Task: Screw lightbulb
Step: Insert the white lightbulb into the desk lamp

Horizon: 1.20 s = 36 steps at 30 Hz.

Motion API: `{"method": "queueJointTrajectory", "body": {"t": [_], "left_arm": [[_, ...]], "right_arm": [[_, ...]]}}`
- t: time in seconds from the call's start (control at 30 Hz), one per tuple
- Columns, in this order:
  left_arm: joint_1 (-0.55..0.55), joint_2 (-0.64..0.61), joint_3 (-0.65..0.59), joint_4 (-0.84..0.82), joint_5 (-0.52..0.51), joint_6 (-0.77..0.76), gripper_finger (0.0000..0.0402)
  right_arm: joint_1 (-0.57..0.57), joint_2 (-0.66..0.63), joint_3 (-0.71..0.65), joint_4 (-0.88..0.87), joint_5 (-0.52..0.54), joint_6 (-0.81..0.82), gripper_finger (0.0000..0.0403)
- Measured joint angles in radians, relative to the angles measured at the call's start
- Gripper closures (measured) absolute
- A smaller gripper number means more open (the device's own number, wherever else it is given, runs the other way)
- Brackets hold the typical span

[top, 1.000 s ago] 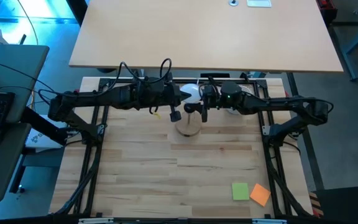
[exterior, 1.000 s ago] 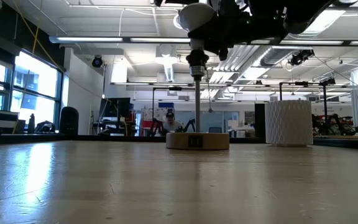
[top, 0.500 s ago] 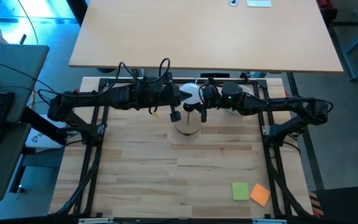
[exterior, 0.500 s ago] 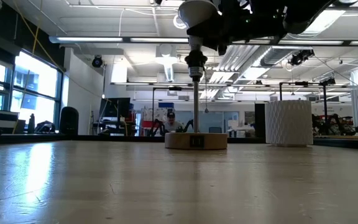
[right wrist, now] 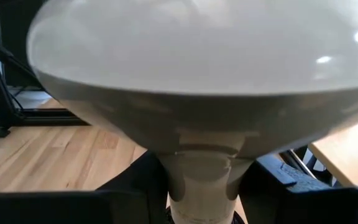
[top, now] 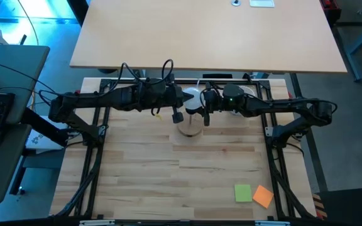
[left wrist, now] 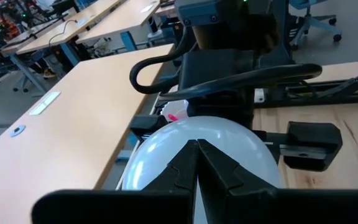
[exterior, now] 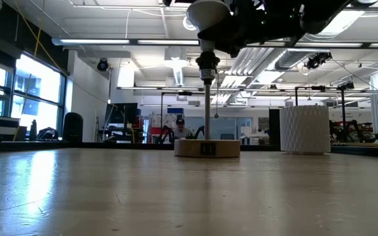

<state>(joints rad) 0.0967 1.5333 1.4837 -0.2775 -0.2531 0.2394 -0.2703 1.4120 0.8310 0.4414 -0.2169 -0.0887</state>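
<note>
Right gripper (top: 205,108) clamped on lightbulb (top: 193,96) above wooden stand (top: 190,129). Left gripper (left wrist: 197,163), fingers together, against globe. Stand's post (exterior: 206,108) visible in low and high views.

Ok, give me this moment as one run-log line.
step: screwing bulb | bulb: on socket atop stand | right gripper: jaws shut on bulb | left gripper: jaws shut, beside bulb

Lightbulb (exterior: 207,14): globe top cut off by the low view's upper edge, and both arms above it run out of the picture. From overhead, the wooden stand (top: 190,130) beneath the lightbulb is mostly in view between the two tools. In the right wrist view, the stand's socket is hidden below the lightbulb's base.
</note>
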Motion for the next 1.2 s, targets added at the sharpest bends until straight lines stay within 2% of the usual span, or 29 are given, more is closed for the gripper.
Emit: {"method": "queueJointTrajectory", "body": {"t": [0.17,0.33,0.9,1.2], "left_arm": [[0.000,0.000,0.000,0.008,-0.011,0.000,0.0399],[0.000,-0.010,0.000,0.035,-0.018,0.002,0.0399],[-0.008,-0.012,0.000,0.029,-0.019,0.009,0.0399],[-0.012,-0.013,0.000,0.019,-0.020,0.009,0.0399]], "right_arm": [[0.000,0.000,0.001,-0.015,0.050,0.004,0.0259],[-0.005,0.000,-0.001,-0.042,0.080,0.026,0.0222],[-0.007,0.001,-0.002,0.004,0.064,-0.025,0.0203],[-0.011,0.001,-0.002,0.004,0.055,-0.063,0.0140]]}}
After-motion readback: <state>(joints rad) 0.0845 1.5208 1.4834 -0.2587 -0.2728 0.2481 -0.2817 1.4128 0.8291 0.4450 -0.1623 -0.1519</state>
